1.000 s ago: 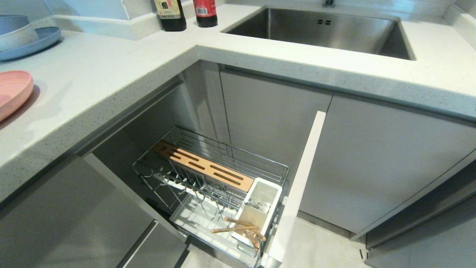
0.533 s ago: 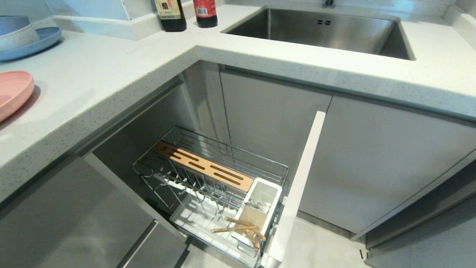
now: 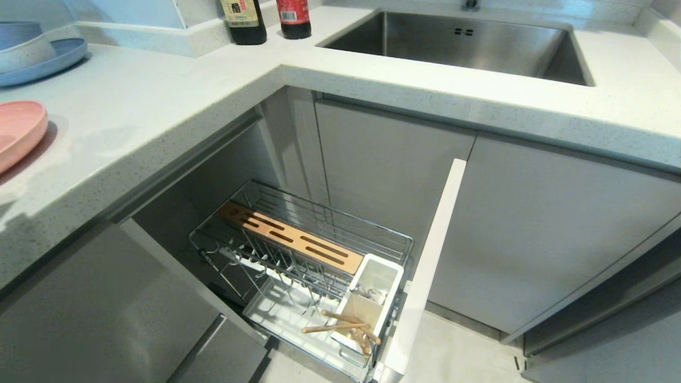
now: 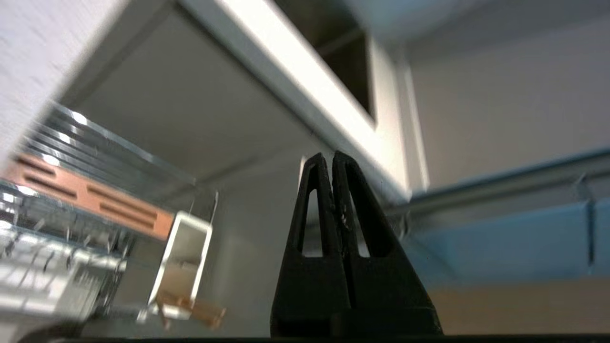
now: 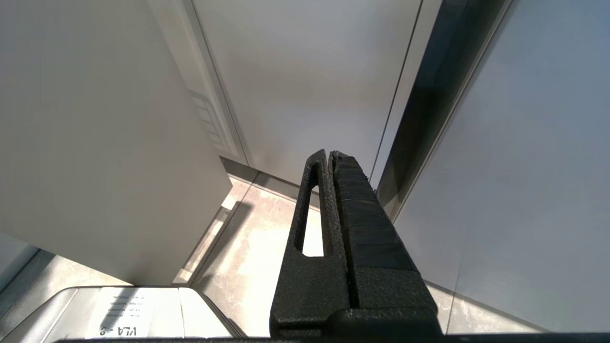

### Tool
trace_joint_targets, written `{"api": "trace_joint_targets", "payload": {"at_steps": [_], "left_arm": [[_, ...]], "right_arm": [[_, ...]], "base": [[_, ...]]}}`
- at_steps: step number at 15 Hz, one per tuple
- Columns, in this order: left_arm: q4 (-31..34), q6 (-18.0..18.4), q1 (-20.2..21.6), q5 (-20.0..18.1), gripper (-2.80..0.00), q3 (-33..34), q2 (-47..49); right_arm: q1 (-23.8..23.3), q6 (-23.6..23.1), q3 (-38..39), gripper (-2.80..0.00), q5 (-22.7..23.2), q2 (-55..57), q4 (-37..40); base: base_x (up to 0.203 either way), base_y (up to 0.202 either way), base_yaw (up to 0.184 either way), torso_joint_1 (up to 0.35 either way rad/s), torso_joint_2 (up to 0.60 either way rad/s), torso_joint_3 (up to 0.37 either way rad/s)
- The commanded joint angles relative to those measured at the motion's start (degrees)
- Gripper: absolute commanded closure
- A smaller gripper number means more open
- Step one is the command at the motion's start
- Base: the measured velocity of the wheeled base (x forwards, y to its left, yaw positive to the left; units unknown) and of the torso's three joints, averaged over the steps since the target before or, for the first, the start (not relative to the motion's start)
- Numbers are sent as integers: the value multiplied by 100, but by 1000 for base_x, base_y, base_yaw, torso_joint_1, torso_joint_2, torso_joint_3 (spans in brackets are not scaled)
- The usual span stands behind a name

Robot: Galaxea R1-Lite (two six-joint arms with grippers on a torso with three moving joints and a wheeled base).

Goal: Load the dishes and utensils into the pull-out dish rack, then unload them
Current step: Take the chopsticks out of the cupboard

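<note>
Chopsticks (image 3: 343, 325) sit in the rack (image 3: 303, 266); left gripper (image 4: 332, 159), pressed together and empty, must next reach the pink plate (image 3: 18, 133).

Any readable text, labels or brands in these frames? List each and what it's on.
"VLA - 9", seen upside down: white sticker on the robot's pale body, right wrist view.
Dark bottle: cream label with dark characters, too small to read.
Red-labelled bottle: white barcode patch, unreadable.
Smaller line on the white sticker above "VLA - 9": too small to read.
Nothing else carries text.
</note>
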Motion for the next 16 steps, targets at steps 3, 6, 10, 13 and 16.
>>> {"api": "trace_joint_targets", "payload": {"at_steps": [3, 6, 10, 13, 16], "left_arm": [[48, 334, -1633, 1039, 0, 694, 797], [467, 401, -2537, 1520, 0, 931, 1552], [2228, 61, -2989, 1629, 0, 175, 2593], [3167, -278, -3087, 1610, -280, -383, 3420], [3497, -651, -3083, 1572, -280, -649, 4033]], "right_arm": [[2, 1, 9, 0, 1, 0, -4], [2, 1, 9, 0, -3, 0, 0], [7, 1, 9, 0, 2, 0, -3], [3, 1, 9, 0, -3, 0, -4], [2, 1, 9, 0, -3, 0, 3]], "base": [[0, 0, 0, 0, 0, 0], [0, 0, 0, 0, 0, 0], [0, 0, 0, 0, 0, 0], [0, 0, 0, 0, 0, 0], [0, 0, 0, 0, 0, 0]]}}
